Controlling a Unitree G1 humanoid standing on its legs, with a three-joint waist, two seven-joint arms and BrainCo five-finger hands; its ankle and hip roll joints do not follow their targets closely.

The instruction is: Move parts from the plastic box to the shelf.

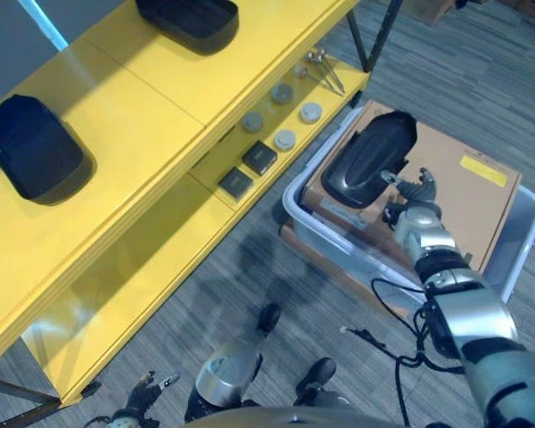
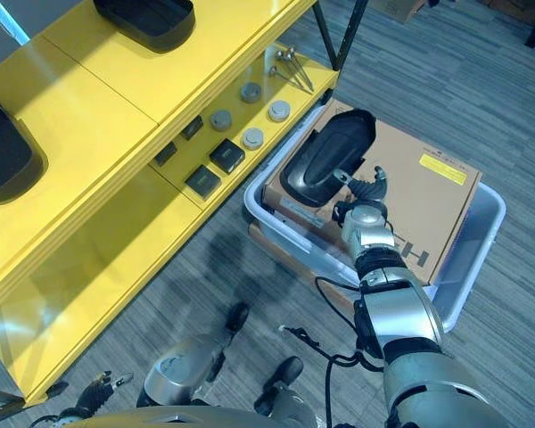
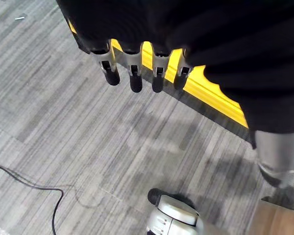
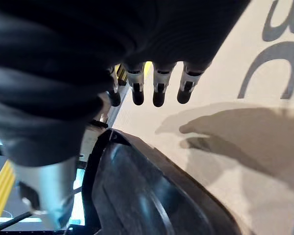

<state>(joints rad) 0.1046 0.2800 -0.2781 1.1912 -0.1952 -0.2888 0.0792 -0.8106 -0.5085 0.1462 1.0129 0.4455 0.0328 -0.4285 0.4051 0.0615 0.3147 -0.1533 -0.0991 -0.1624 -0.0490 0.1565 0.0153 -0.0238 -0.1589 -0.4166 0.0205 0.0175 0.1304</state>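
On the cardboard box [image 1: 446,192] inside the clear plastic box [image 1: 526,236], right of the yellow shelf [image 1: 152,116], the black moulded part [image 1: 370,159] lies long axis near-to-far, just left of the right hand [image 1: 412,207], fingers straight and empty, while the left hand [image 1: 147,392] hangs low, open, well apart.

The yellow shelf [image 1: 152,107] carries black trays [image 1: 36,147], round discs [image 1: 285,139], and what look like bolts [image 1: 324,64].

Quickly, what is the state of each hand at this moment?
Left hand: open, fingers straight above the floor, holding nothing.
Right hand: open, holding nothing, hovering over the cardboard box beside the black part.
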